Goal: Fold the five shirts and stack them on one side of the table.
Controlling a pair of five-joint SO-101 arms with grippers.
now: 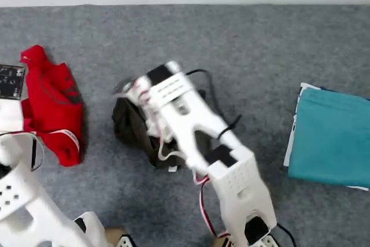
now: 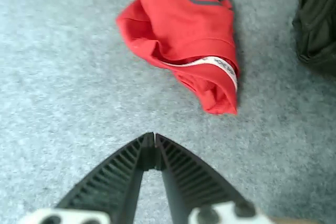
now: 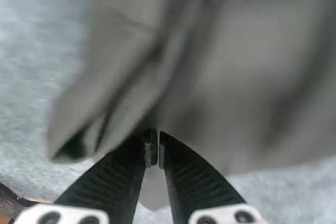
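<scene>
Right gripper (image 3: 152,148) is pinched almost closed, with a fold of the dark shirt (image 3: 220,77) caught at its tips. That shirt lies bunched in the middle of the bench (image 1: 254,56), under the right arm. Left gripper (image 2: 155,148) has its jaws pressed together, holding nothing, above bare bench; the red shirt (image 2: 184,24) lies crumpled just beyond its tips. Well apart on the right side, a teal shirt (image 1: 332,137) lies folded flat

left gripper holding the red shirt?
No: the left gripper has its fingers shut on nothing, and the red shirt lies apart from it on the table.
</scene>
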